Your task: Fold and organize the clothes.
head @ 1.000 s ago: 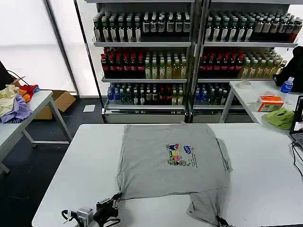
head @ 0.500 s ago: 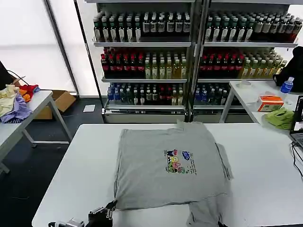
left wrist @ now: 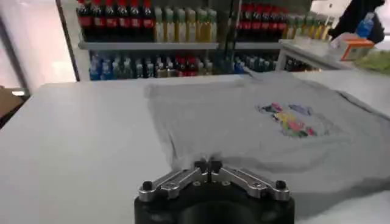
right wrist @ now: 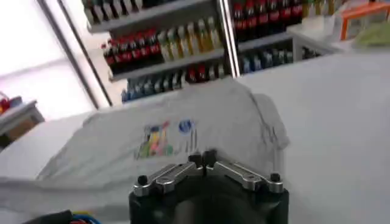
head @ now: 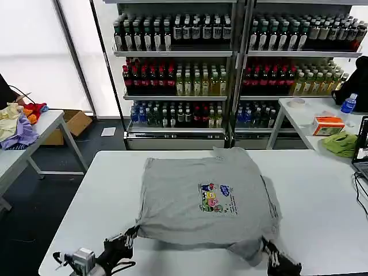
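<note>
my left gripper [head: 133,233] stayed pinched on the t-shirt [head: 201,198] hem at 7 o'clock, my right gripper [head: 264,244] on the hem at 5 o'clock. since a moment before, the shirt had slid nearer me on the table [head: 322,190], its dangling sleeve now bunched underneath.

We record the T-shirt [head: 201,195] as soft matt grey cloth, lightly creased, with a flat multicolour print [head: 216,198] on its chest. The table [head: 322,195] beneath it looks smooth and matt, a pale hard surface with faint sheen. The left gripper [left wrist: 207,165] and right gripper [right wrist: 202,159] show dull grey metal fingers on black matt housings. Far bottles [head: 172,80] look glossy plastic.
</note>
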{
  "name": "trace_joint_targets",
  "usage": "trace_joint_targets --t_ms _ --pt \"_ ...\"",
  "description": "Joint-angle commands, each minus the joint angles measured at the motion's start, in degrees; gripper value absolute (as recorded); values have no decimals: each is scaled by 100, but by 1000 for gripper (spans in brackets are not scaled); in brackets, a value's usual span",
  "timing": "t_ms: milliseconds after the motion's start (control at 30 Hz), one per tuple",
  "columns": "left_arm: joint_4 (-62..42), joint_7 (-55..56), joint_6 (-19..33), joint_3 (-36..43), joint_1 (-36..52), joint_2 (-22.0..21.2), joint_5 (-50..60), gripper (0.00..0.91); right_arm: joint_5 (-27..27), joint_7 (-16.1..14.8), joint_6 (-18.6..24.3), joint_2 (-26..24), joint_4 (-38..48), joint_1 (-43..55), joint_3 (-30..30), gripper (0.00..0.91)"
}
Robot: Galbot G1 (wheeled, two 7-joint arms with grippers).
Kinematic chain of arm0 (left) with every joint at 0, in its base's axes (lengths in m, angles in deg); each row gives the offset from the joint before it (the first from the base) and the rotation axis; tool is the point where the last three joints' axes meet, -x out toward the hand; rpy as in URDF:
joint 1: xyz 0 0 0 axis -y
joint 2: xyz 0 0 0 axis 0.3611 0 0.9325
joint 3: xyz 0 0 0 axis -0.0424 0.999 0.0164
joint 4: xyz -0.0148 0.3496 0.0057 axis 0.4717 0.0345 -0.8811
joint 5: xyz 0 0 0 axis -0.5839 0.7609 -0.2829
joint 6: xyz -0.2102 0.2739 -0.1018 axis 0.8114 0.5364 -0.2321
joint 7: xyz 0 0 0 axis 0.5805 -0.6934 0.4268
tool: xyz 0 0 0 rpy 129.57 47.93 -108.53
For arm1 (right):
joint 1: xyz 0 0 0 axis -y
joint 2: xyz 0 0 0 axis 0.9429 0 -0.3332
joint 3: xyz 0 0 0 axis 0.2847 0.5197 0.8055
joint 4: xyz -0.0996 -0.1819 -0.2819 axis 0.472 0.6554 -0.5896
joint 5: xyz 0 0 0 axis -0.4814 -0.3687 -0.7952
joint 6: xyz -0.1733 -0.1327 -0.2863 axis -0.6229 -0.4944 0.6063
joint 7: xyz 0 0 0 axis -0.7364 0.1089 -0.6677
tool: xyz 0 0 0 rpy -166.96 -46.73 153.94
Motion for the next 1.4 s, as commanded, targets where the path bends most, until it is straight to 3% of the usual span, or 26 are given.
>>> trace_joint_targets --t_ms 33,400,533,567,600,767,900,1033,1167,1300,1400 --pt "-934 -166 28 89 1672 338 -685 20 297 391 73 -201 665 1750 141 0" --pt "-2355 -362 27 823 3212 562 -1018 20 271 569 -32 -610 2418 3707 843 0" --pt "-2791 -426 32 1116 3578 448 -987 30 154 449 -417 -618 3154 4353 1347 0" --pt "-3015 -424 35 1197 3652 380 -953 736 60 374 -546 -615 3302 4492 1453 907" --pt "-3078 -418 40 1229 3679 352 -937 907 -47 286 -568 -611 3461 4651 1568 907" --pt "-3319 -496 110 1292 3670 222 -745 907 -199 209 -641 -602 3563 4880 1819 907" --pt "-3156 -410 108 1085 3448 303 -704 907 -178 250 -813 -668 3112 4382 1504 907" --pt "-2609 -241 65 819 2960 456 -634 907 -214 479 -1236 -695 2538 3625 1140 907" --pt "-1959 -57 -11 691 2326 521 -622 907 -342 594 -1274 -584 2133 2793 616 907" --pt "-1655 53 -12 803 1819 357 -465 907 -660 900 -1408 -380 2117 2230 336 907" --pt "-1696 73 -12 926 1682 160 -214 907 -658 945 -1415 -315 2127 1963 236 907"
